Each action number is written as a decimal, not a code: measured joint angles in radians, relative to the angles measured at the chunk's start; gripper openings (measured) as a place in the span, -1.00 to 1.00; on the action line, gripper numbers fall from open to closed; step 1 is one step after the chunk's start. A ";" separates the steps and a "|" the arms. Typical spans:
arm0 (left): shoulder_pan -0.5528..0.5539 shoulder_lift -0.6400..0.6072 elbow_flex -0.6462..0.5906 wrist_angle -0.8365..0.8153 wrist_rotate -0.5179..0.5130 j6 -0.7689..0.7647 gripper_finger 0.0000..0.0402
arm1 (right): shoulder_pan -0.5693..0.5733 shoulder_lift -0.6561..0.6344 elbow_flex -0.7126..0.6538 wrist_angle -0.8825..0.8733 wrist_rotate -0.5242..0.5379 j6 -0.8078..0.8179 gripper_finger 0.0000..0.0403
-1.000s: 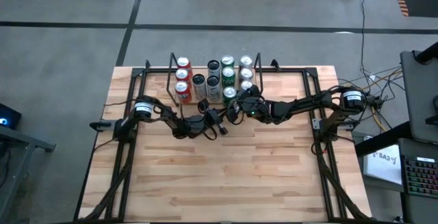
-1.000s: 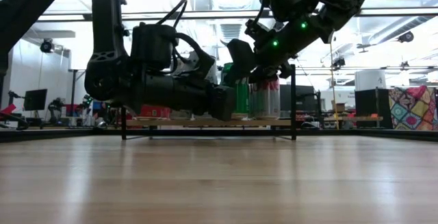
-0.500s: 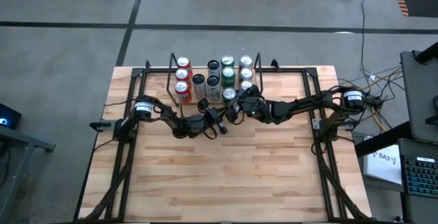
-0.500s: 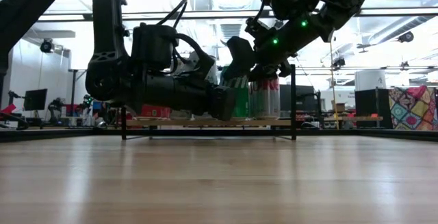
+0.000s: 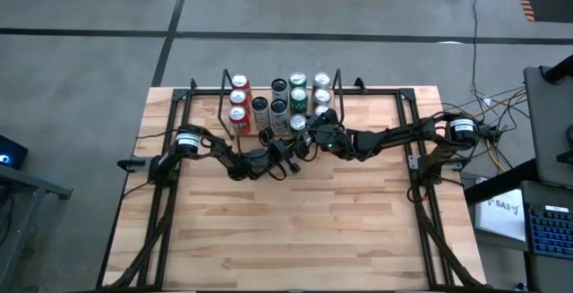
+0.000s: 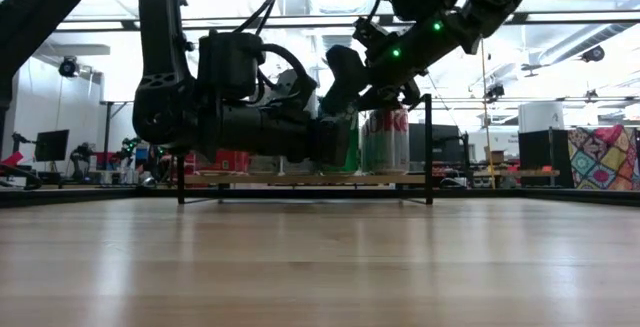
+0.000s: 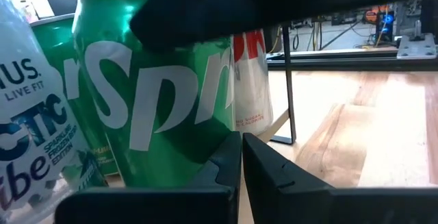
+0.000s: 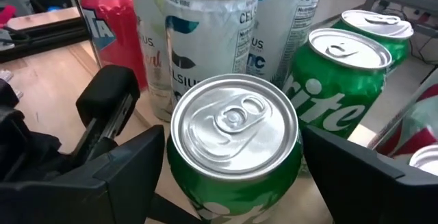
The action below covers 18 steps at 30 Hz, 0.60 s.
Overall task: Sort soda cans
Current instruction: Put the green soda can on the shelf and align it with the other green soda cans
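Wooden table [image 5: 295,221] under bright shop lights, soda cans [image 5: 279,105] clustered upright in a rack at the far edge. Right end effector [image 8: 226,155] hangs over the near green can [image 8: 236,138], fingers spread wide either side of its upright body, gripping nothing yet. Left end effector [image 7: 241,166] sits just beside, pinched shut and empty. Right arm's clearly nearer.

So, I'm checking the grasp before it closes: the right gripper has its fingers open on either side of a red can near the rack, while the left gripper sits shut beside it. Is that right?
Not quite: the can is green, not red. The right wrist view shows the right gripper with its fingers open on either side of a green can. The rest holds: the left gripper sits shut close by, at the rack.
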 joint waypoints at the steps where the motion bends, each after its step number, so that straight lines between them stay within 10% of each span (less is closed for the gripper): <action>1: 0.000 0.000 0.000 0.000 -0.001 0.000 -1.00 | 0.000 0.000 0.008 -0.010 0.000 -0.002 0.62; 18: 0.000 0.000 -0.002 -0.004 -0.003 0.000 -1.00 | 0.000 0.000 0.154 -0.315 0.087 0.009 0.62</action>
